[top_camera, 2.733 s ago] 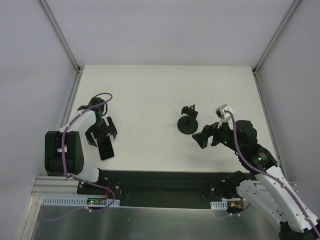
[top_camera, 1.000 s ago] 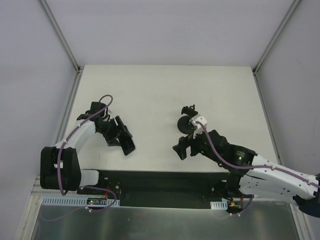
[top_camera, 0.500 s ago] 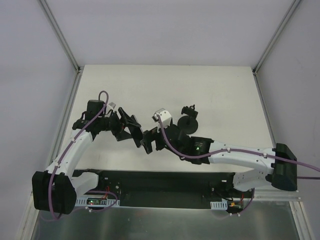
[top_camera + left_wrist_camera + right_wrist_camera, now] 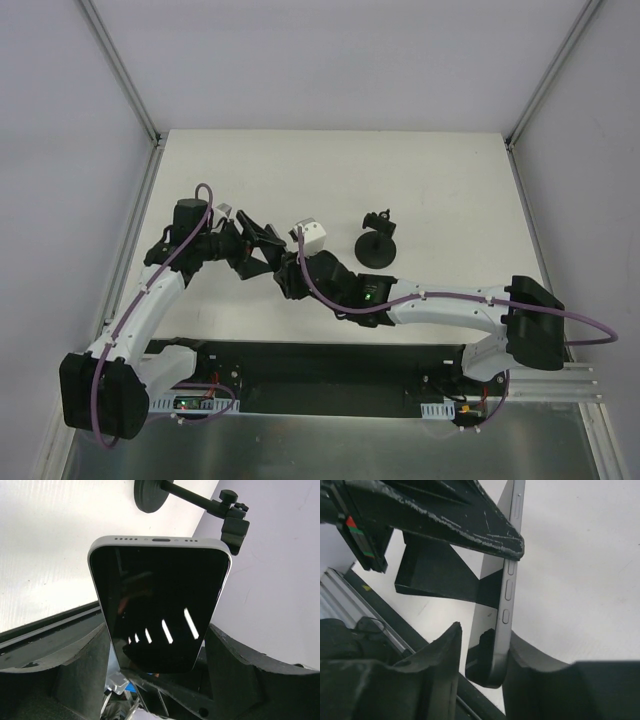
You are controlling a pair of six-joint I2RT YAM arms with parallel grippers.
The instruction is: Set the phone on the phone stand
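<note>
We see the left fingers [image 4: 75,672] clamped on the phone [image 4: 160,605], holding it in the air above the white surface [image 4: 440,180], with its glossy face toward the left wrist camera. The right fingers [image 4: 432,670] straddle its free end, narrowly parted, with a sliver of gap on one side. The phone stand [image 4: 377,243] stands upright on the surface nearby, apart from the phone.
</note>
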